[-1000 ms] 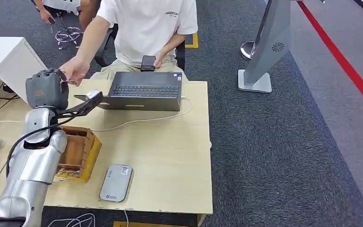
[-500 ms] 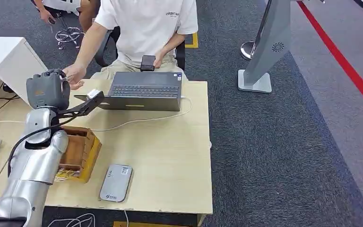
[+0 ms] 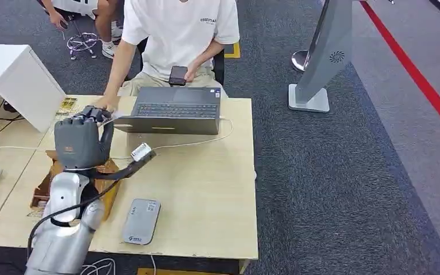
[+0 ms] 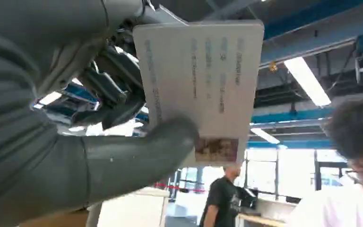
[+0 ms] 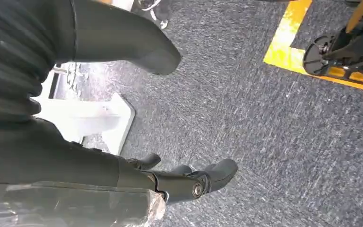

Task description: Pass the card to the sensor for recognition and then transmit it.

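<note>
Left wrist view shows the card pinched between thumb and fingers of the left robot hand, raised near the tabletop's left edge. Sensor lies nearer the front edge, below that hand.

This is an office or open-plan workspace. A light wood tabletop carries an open laptop with a seated person behind it, on dark grey carpet marked with a red floor line. The left wrist view shows an exposed ceiling with strip lights and large windows.
</note>
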